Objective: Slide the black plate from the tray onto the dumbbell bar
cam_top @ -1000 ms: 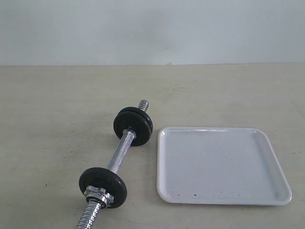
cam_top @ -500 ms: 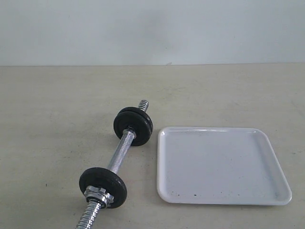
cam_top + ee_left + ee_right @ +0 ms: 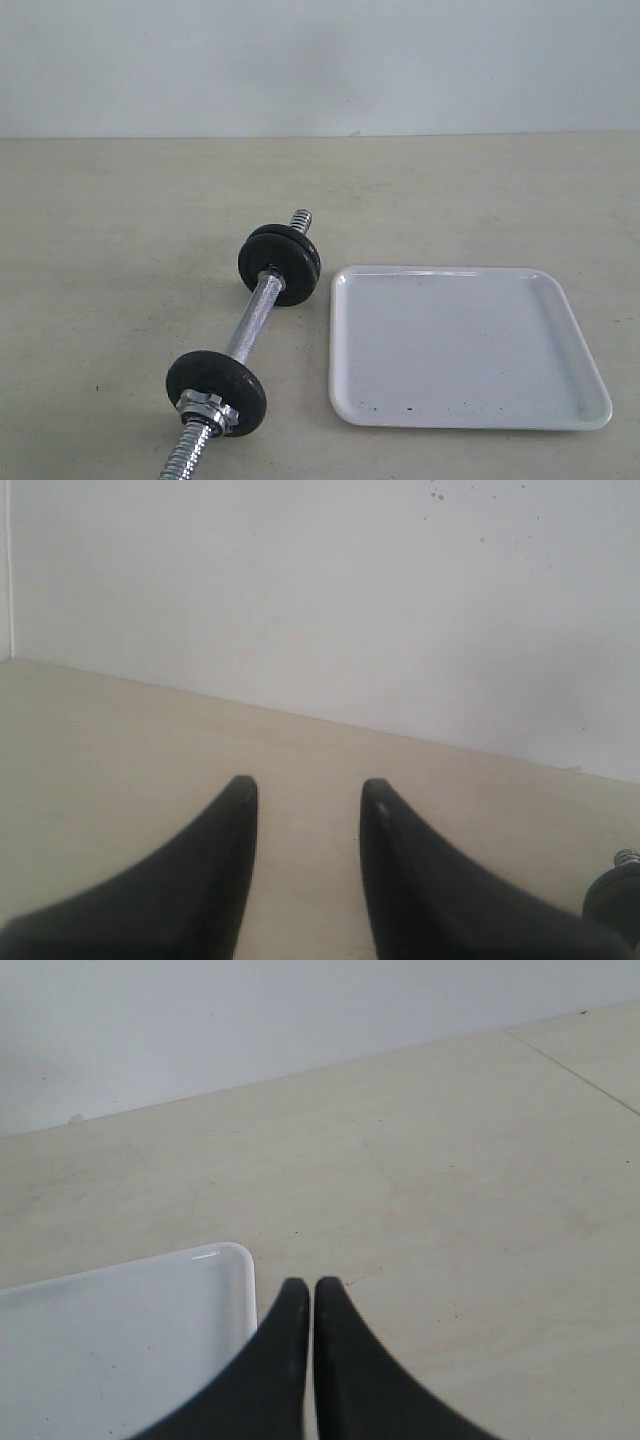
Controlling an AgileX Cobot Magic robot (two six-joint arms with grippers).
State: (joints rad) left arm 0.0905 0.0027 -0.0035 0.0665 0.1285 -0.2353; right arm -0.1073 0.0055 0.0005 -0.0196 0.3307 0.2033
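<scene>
The dumbbell bar (image 3: 250, 320) lies on the table left of the white tray (image 3: 460, 345), running from the near edge away at a slant. Black plates sit on the bar: a stacked pair at its far end (image 3: 279, 262) and one at its near end (image 3: 215, 388) against a chrome nut (image 3: 205, 408). The tray holds only a few dark specks. Neither gripper shows in the exterior view. My left gripper (image 3: 309, 785) hangs open over bare table, with a black plate (image 3: 612, 905) at the picture's edge. My right gripper (image 3: 311, 1285) is shut and empty beside a corner of the tray (image 3: 240, 1260).
A plain pale wall (image 3: 320, 60) closes off the back of the beige table (image 3: 120, 220). The bar's threaded near end (image 3: 185, 460) runs off the bottom of the exterior view.
</scene>
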